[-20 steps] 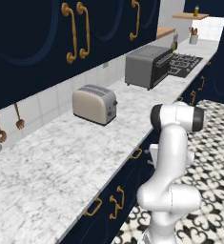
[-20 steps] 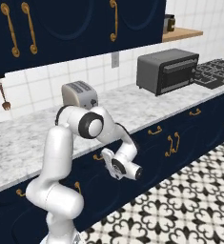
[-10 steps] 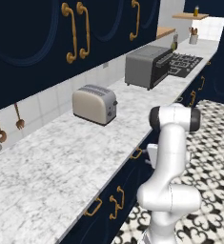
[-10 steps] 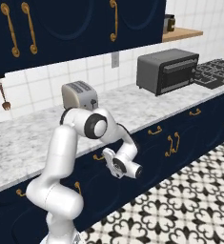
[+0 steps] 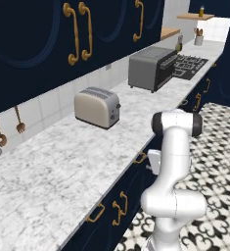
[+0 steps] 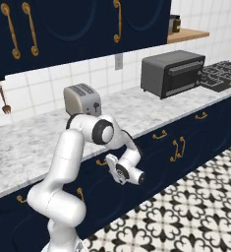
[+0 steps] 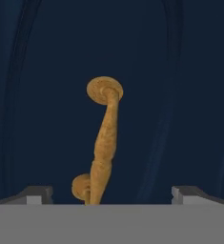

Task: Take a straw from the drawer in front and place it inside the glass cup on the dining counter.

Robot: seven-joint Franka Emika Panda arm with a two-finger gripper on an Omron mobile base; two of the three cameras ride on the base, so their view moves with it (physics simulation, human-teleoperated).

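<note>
In the hand view my gripper [image 7: 112, 194] faces the dark navy drawer [image 7: 46, 119] from close up. Its curved brass handle [image 7: 106, 133] runs up between my two fingertips, which stand wide apart and do not touch it. The gripper is open and holds nothing. From the right base view the gripper [image 6: 111, 165] sits low, right at the drawer handle [image 6: 101, 162] just under the worktop edge. In the left base view the gripper [image 5: 147, 161] is partly hidden behind my forearm. The drawer is shut. The straw, the glass cup and the dining counter are out of view.
A marble worktop [image 5: 62, 166] runs above the drawer, carrying a toaster [image 5: 97, 107] and a toaster oven [image 5: 150, 68], with a stove [image 5: 190, 62] beyond. Navy cabinet doors with vertical brass handles [image 6: 178, 147] stand to the right. Patterned floor tiles [image 6: 186, 216] lie behind the arm.
The arm's elbow has shifted slightly to the right. The hand has stayed at the drawer front with its jaws wide.
</note>
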